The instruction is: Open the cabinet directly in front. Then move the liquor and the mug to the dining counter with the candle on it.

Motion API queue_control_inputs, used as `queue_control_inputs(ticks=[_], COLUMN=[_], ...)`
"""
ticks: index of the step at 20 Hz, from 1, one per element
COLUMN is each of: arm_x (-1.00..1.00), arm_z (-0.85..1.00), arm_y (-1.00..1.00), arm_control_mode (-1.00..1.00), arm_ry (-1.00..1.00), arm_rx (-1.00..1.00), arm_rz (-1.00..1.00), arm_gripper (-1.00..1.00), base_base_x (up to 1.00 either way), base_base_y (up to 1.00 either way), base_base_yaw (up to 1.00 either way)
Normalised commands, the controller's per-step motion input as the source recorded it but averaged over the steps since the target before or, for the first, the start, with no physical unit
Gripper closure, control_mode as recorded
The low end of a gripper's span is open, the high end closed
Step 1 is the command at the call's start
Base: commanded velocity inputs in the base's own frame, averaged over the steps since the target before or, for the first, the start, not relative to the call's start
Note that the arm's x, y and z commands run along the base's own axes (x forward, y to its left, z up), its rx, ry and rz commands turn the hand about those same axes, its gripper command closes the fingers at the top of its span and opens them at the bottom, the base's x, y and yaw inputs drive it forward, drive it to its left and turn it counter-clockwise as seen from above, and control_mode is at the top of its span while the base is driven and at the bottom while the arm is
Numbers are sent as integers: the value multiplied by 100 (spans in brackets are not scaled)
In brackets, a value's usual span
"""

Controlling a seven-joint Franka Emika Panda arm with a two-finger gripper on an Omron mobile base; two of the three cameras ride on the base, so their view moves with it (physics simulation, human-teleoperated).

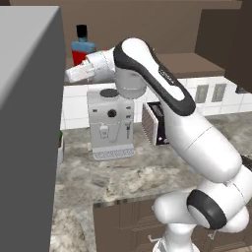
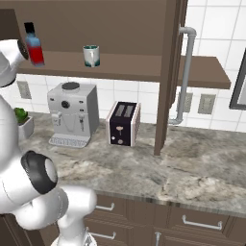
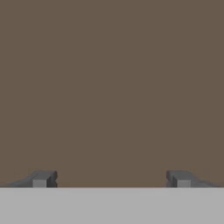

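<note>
**Cabinet is open, arm goes up for the bottle**

The cabinet (image 2: 166, 72) stands open, its door edge-on beside the shelf; so the first step looks done, and the step in hand is, I judge, the reach for the liquor (image 2: 34, 46).

From left to right on the shelf in the right base view: the liquor bottle at the far left, then the mug (image 2: 91, 55) a little apart from it; both are upright. Below them on the counter (image 2: 202, 173) stand a small plant (image 2: 21, 116), a coffee machine (image 2: 70, 114) and a toaster (image 2: 123, 123).

In the left base view the arm stretches to the left at shelf height, and the bottle (image 1: 82, 49) rises just behind the wrist; the hand itself is visible just right of a grey panel (image 1: 27, 123).

The gripper (image 3: 111, 178) has its jaws wide open with nothing between them; ahead is only plain brown wood, so the bottle is not yet in line with them.

The next move calls for turning the open jaws toward the bottle, then closing on its body.
</note>
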Motion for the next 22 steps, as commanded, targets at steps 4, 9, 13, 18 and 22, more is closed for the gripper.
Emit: queue_control_inputs(ticks=[4, 9, 13, 18, 22], arm_x=[-79, -69, -23, -33, -32], arm_z=[32, -34, -11, 0, 0], arm_y=[-99, -95, -100, -100, -100], arm_control_mode=[-100, -100, -100, -100, -100], arm_ry=[0, -5, 0, 0, 0], arm_rx=[-1, -21, -15, -11, -12], arm_rz=[-37, -38, -35, -33, -31], arm_gripper=[-100, -100, -100, -100, -100], base_base_x=[0, 0, 0, 0, 0], base_base_y=[0, 0, 0, 0, 0], base_base_yaw=[0, 0, 0, 0, 0])
